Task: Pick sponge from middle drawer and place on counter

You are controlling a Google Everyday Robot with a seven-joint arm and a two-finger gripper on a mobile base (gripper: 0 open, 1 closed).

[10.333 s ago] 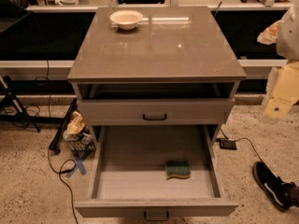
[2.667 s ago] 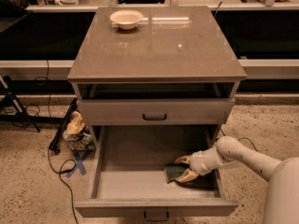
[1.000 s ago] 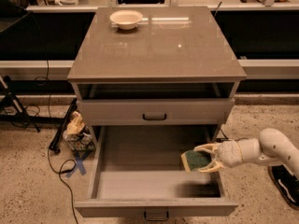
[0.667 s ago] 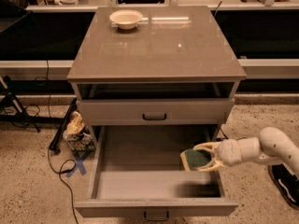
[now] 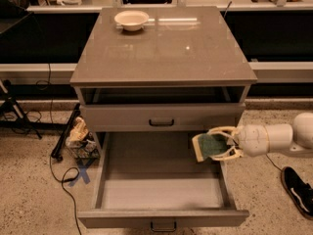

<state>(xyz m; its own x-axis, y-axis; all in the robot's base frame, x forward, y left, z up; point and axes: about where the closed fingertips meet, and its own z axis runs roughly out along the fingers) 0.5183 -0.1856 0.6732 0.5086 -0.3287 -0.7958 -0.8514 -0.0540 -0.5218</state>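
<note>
The sponge (image 5: 209, 146), dark green face on yellow foam, is held in my gripper (image 5: 217, 144), which is shut on it. The gripper comes in from the right and holds the sponge in the air above the right side of the open middle drawer (image 5: 161, 190), just below the closed upper drawer front. The drawer's pale floor is bare. The counter (image 5: 164, 45) is the glossy grey-brown slab on top of the cabinet, well above the gripper.
A cream bowl (image 5: 131, 19) sits at the counter's back left. The upper drawer front (image 5: 161, 117) is closed with a black handle. Cables and a bag of clutter (image 5: 78, 136) lie on the floor at left. A black shoe (image 5: 299, 190) is at the right.
The gripper closed on the sponge on the drawer floor and has lifted it up out of the drawer, rising a little more in the last second.
</note>
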